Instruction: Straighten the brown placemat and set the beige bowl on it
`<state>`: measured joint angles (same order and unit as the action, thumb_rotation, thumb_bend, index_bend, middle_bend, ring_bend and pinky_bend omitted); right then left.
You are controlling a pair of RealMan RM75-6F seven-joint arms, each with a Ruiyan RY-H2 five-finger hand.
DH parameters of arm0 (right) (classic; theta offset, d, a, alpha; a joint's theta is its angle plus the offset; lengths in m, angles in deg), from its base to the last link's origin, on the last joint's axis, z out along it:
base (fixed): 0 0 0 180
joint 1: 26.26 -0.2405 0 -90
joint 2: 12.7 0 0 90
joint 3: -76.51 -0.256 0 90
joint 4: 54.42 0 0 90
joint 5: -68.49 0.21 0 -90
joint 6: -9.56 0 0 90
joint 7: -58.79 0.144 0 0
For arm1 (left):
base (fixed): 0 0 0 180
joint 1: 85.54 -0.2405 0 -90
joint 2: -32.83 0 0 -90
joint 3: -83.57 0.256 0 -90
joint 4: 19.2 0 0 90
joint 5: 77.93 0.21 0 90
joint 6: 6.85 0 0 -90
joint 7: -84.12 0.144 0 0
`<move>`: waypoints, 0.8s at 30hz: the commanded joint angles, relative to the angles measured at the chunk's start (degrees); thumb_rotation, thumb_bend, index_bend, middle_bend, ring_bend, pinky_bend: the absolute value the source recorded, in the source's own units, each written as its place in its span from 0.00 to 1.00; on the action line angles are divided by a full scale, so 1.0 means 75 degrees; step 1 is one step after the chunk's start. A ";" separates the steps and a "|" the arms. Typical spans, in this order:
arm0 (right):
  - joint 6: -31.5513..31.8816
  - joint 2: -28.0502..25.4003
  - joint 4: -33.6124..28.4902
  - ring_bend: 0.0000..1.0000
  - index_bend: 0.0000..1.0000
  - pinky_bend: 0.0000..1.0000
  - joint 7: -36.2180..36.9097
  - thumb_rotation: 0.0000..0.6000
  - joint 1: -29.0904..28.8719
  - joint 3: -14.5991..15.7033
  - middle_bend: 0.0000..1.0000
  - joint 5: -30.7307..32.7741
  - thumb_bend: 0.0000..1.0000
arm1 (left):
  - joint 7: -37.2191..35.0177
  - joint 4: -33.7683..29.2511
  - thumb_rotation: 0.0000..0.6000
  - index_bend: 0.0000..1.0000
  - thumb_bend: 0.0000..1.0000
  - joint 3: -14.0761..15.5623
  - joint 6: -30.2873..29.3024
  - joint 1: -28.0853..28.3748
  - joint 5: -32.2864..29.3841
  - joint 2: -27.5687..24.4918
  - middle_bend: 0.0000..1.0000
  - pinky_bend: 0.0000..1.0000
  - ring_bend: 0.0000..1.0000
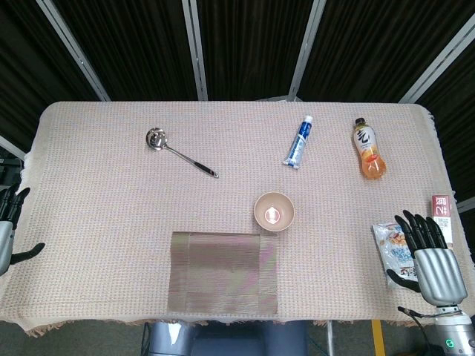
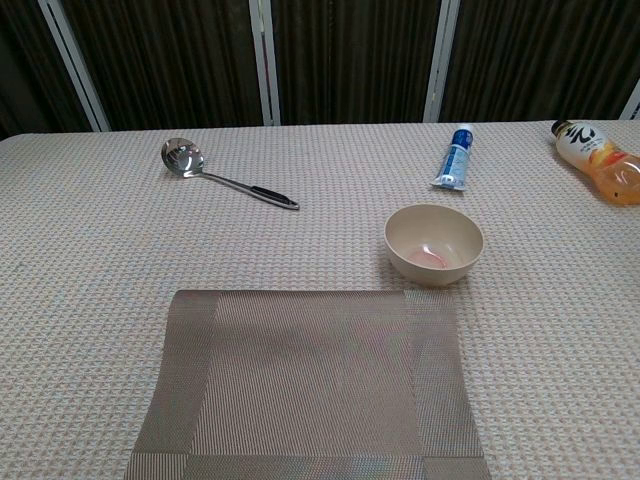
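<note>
The brown placemat (image 1: pixel 225 272) (image 2: pixel 312 385) lies flat at the table's near edge, its sides square to the table. The beige bowl (image 1: pixel 274 210) (image 2: pixel 434 243) stands upright and empty on the tablecloth, just beyond the mat's far right corner. My right hand (image 1: pixel 434 259) hovers at the table's right edge with its fingers spread and nothing in them. Only part of my left hand (image 1: pixel 9 230) shows at the far left edge, fingers apart and holding nothing. The chest view shows neither hand.
A steel ladle (image 1: pixel 178 151) (image 2: pixel 222 175) lies at the back left. A toothpaste tube (image 1: pixel 298 142) (image 2: pixel 451 158) and an orange drink bottle (image 1: pixel 369 148) (image 2: pixel 598 160) lie at the back right. A snack packet (image 1: pixel 395 248) and a red box (image 1: pixel 441 213) sit by my right hand.
</note>
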<state>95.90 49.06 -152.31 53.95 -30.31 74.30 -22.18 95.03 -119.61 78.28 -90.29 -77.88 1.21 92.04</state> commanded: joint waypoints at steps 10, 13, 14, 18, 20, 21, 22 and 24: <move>-0.0543 0.0081 -0.0064 0.00 0.00 0.00 0.0078 1.00 -0.0362 0.0012 0.00 -0.0145 0.00 | 0.0043 0.0021 1.00 0.00 0.00 -0.0039 -0.0058 -0.0019 -0.0055 -0.0020 0.00 0.00 0.00; -0.1504 0.0072 -0.0139 0.00 0.00 0.00 0.0222 1.00 -0.1052 -0.0096 0.00 -0.0274 0.00 | 0.0135 0.0026 1.00 0.00 0.00 -0.0060 -0.0081 -0.0001 -0.0048 0.0005 0.00 0.00 0.00; -0.1879 0.0047 -0.0174 0.00 0.00 0.00 0.0293 1.00 -0.1313 -0.0158 0.00 -0.0255 0.00 | 0.0170 0.0031 1.00 0.00 0.00 -0.0069 -0.0077 0.0009 -0.0063 0.0018 0.00 0.00 0.00; -0.3334 0.0092 -0.0300 0.00 0.00 0.00 0.0647 1.00 -0.2407 -0.0499 0.00 -0.0085 0.00 | 0.0147 0.0138 1.00 0.00 0.00 -0.0119 0.0061 0.0091 -0.0168 0.0077 0.00 0.00 0.00; -0.3835 0.0271 -0.0278 0.00 0.00 0.00 0.0677 1.00 -0.2844 -0.0646 0.00 -0.0038 0.00 | 0.0169 0.0220 1.00 0.00 0.00 -0.0150 0.0120 0.0123 -0.0257 0.0105 0.00 0.00 0.00; -0.4036 0.0373 -0.0245 0.00 0.00 0.00 0.0638 1.00 -0.3025 -0.0701 0.00 -0.0018 0.00 | 0.0190 0.0251 1.00 0.00 0.00 -0.0166 0.0141 0.0135 -0.0306 0.0124 0.00 0.00 0.00; -0.4217 0.0491 -0.0208 0.00 0.00 0.00 0.0560 1.00 -0.3198 -0.0746 0.00 -0.0012 0.00 | 0.0213 0.0275 1.00 0.00 0.00 -0.0180 0.0165 0.0146 -0.0358 0.0145 0.00 0.00 0.00; -0.4518 0.0748 -0.0114 0.00 0.00 0.00 0.0363 1.00 -0.3496 -0.0815 0.00 -0.0026 0.00 | 0.0260 0.0314 1.00 0.00 0.00 -0.0197 0.0201 0.0169 -0.0419 0.0180 0.00 0.00 0.00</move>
<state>65.66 51.99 -153.75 57.54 -52.88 69.86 -22.72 96.81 -117.41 76.89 -88.93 -76.73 -1.76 93.25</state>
